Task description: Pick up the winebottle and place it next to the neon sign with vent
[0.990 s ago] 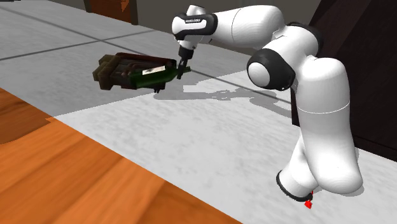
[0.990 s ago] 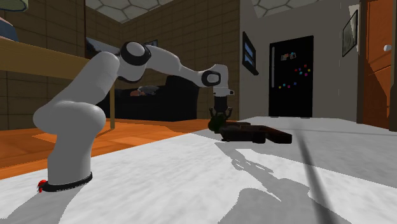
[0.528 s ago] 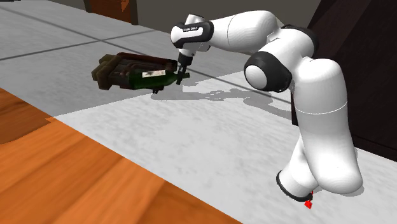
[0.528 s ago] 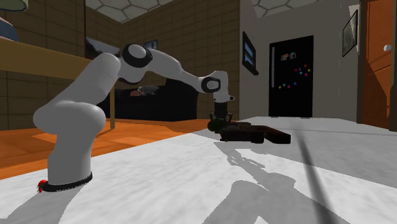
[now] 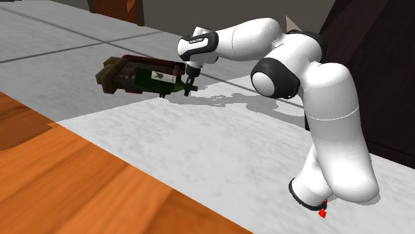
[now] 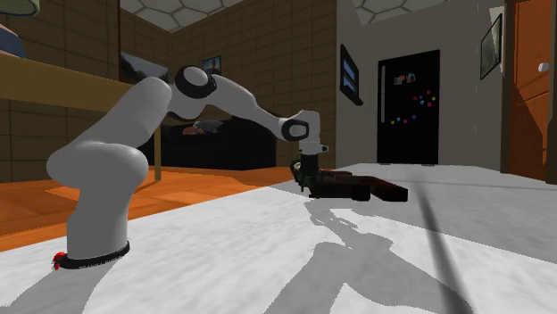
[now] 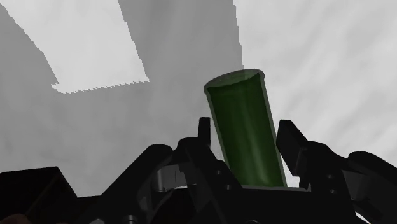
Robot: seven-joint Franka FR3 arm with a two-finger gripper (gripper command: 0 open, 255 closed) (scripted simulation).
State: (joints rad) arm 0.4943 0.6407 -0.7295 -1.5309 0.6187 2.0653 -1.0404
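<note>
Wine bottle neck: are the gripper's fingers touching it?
Touching. The wrist view shows both black fingers pressed against the sides of the neck of the green wine bottle, with no gap on either side.

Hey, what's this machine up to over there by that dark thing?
A white robot arm is handling a green wine bottle. Its black claw is clamped on the bottle's neck, and the bottle is tipped on its side close beside a dark brown boxy sign that sits on the pale grey surface. The claw has not let go yet.
</note>
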